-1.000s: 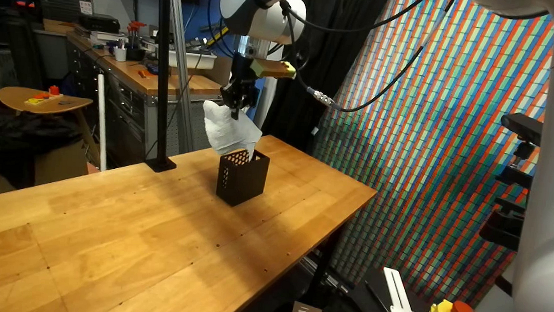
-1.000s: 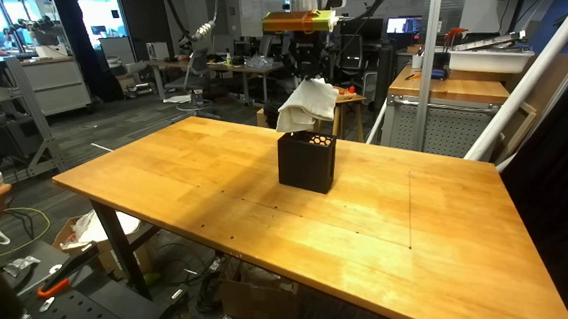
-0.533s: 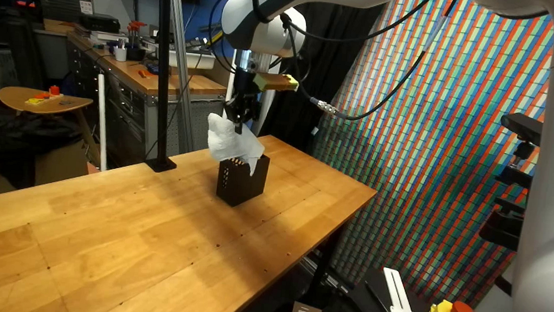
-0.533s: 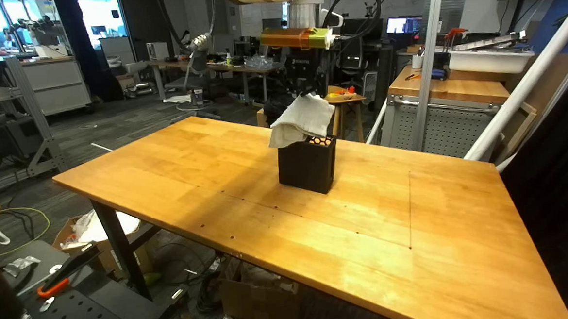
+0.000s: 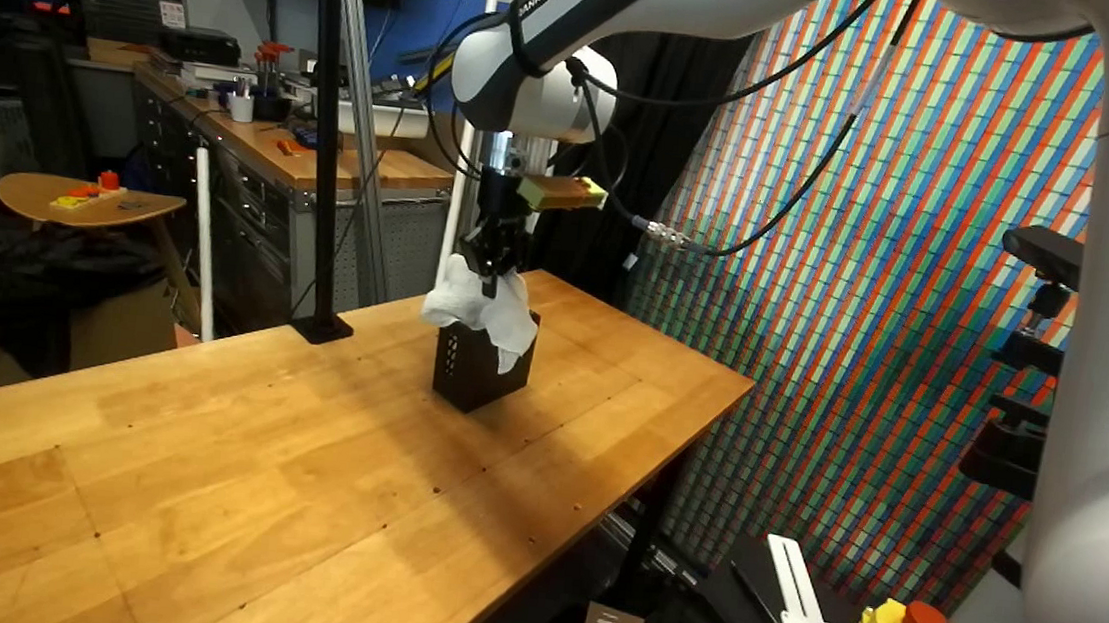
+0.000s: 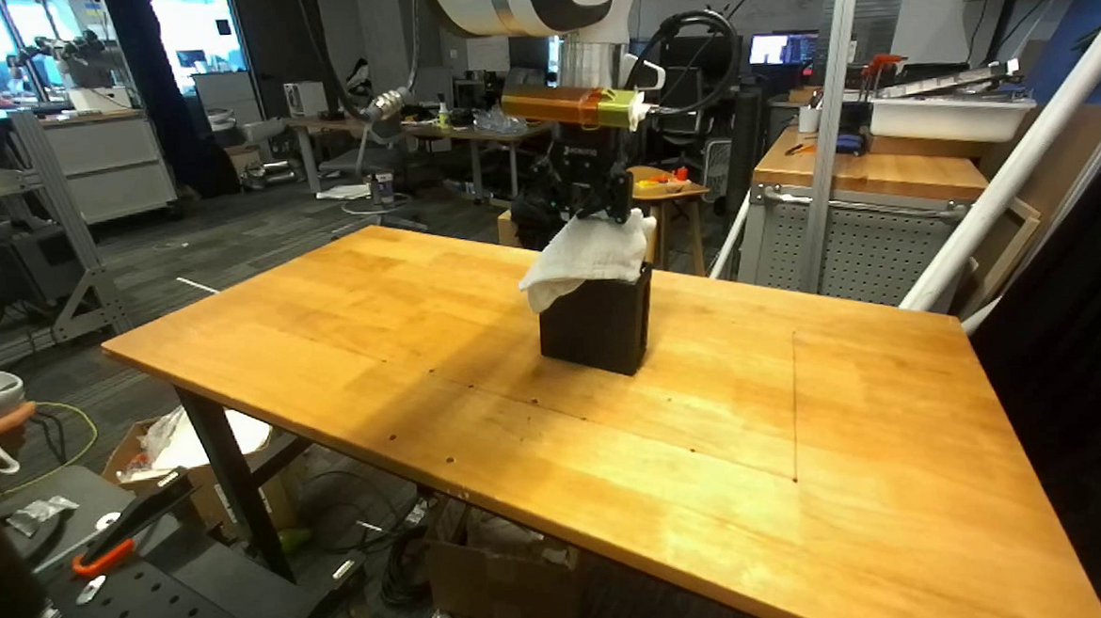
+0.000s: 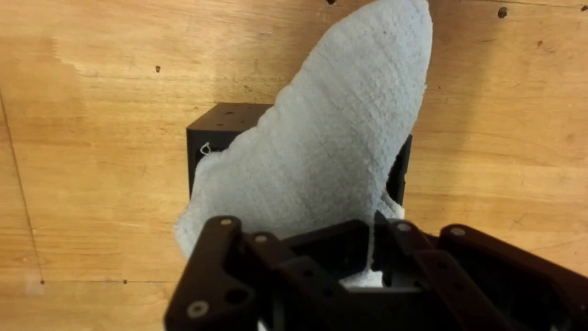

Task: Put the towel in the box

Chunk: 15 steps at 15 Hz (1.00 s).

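Judged light, limp and sturdy: take hold of the white towel (image 7: 317, 142) at a gathered middle, not a trailing end. Draped across the mouth of the black perforated box (image 6: 596, 330), partly hanging outside. Pinched tight along a fold by the gripper (image 7: 372, 225), pointing straight down from an arm (image 5: 712, 2) reaching over the table (image 6: 735, 412).

Forearm (image 5: 687, 0) sloped, gripper (image 7: 373, 234) pointing down — pinched
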Tool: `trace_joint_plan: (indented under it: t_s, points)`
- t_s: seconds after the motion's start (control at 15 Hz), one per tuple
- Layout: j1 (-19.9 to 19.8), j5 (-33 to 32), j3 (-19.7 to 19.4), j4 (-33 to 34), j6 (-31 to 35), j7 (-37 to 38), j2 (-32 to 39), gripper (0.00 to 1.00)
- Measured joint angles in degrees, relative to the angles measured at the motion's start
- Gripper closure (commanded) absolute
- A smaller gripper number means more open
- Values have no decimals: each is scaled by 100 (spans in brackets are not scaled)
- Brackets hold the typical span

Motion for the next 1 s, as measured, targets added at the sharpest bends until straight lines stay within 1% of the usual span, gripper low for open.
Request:
trace_joint_plan:
  t_s: [0.47,1.0]
  points:
    - [115,7,70,4,1,-53,217,100]
    - [28,6,27,197,-1,-99,518,100]
